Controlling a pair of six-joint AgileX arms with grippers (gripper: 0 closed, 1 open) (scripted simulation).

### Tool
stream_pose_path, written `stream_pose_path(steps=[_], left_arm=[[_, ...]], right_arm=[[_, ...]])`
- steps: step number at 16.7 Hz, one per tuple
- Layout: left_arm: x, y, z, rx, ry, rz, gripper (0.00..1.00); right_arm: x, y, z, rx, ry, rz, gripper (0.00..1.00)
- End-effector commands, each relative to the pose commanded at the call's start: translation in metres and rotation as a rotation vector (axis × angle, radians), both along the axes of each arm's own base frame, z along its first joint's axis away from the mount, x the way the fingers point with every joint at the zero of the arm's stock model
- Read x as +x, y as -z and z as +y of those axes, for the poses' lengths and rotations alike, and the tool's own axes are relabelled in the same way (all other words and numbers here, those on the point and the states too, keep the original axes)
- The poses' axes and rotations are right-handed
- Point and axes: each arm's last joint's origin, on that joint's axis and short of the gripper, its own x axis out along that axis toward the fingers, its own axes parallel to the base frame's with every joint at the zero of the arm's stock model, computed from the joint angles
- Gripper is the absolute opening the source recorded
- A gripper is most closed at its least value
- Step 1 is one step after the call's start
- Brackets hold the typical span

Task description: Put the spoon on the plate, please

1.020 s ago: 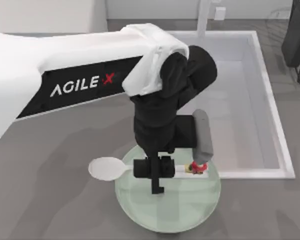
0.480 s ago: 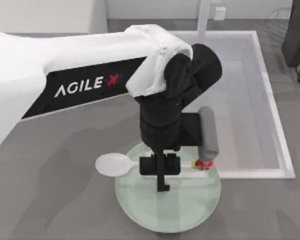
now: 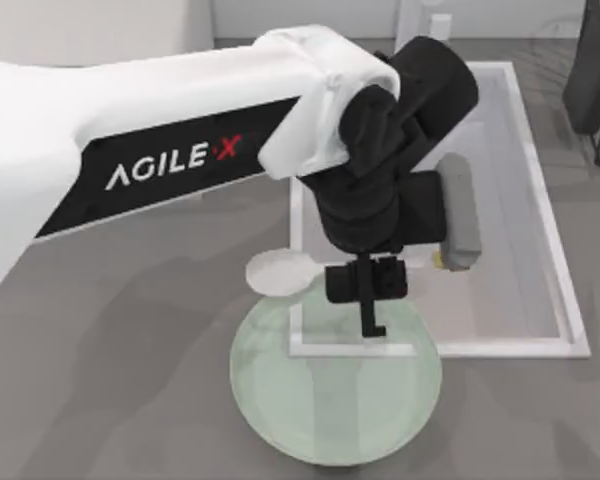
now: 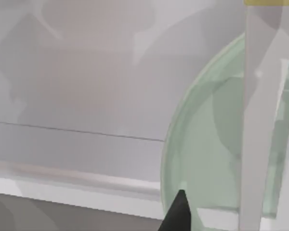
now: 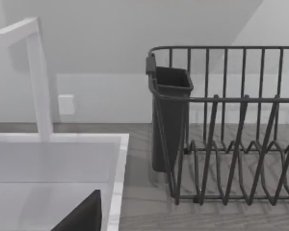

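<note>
Top view, nearest first: the plate (image 3: 335,420) lies flat on the surface (image 3: 130,380), its far rim overlapping the near corner of the sink (image 3: 500,200). At the plate's far rim, your left gripper (image 3: 366,284) is clenched on the spoon (image 3: 277,271), gripping mid-handle. The oval bowl projects toward the top view's left, the coloured tip toward the right, and the spoon appears to be held clear of the plate, over its far rim. In the left wrist view the handle (image 4: 257,120) crosses the plate's edge (image 4: 192,144) beside a dark fingertip (image 4: 179,211).

Judge the spoon light, rigid and smooth. The slim handle gives the pads little to bear on, so it may pivot or slip if squeezed off-centre. Mid-handle is the sound place to hold it, since the bowl is too broad and curved. The plate looks thin and slick, so release the spoon low.

Farthest off, your right arm (image 3: 592,70) is parked at the far right, by the dish rack (image 5: 231,134); whether its gripper is closed cannot be told
</note>
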Motion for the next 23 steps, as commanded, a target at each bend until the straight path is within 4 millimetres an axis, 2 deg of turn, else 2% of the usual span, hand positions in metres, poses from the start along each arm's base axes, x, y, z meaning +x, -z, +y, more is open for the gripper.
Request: stream_pose_path(steps=[4,8,12,18,23], left_arm=[[0.001,-0.004,-0.007,-0.033,0.001,-0.046,0.00],[-0.002,0.002,-0.004,-0.014,0.002,-0.028,0.00],[-0.006,0.022,0.007,0.049,0.006,0.055,0.00],[-0.016,0.070,0.022,0.177,0.011,0.241,0.00],[-0.016,0.071,0.022,0.178,0.011,0.244,0.00]], right_arm=[[0.000,0.000,0.000,0.000,0.000,0.000,1.00],[0.000,0.000,0.000,0.000,0.000,0.000,1.00],[0.000,0.000,0.000,0.000,0.000,0.000,1.00],[0.000,0.000,0.000,0.000,0.000,0.000,1.00],[0.000,0.000,0.000,0.000,0.000,0.000,1.00]])
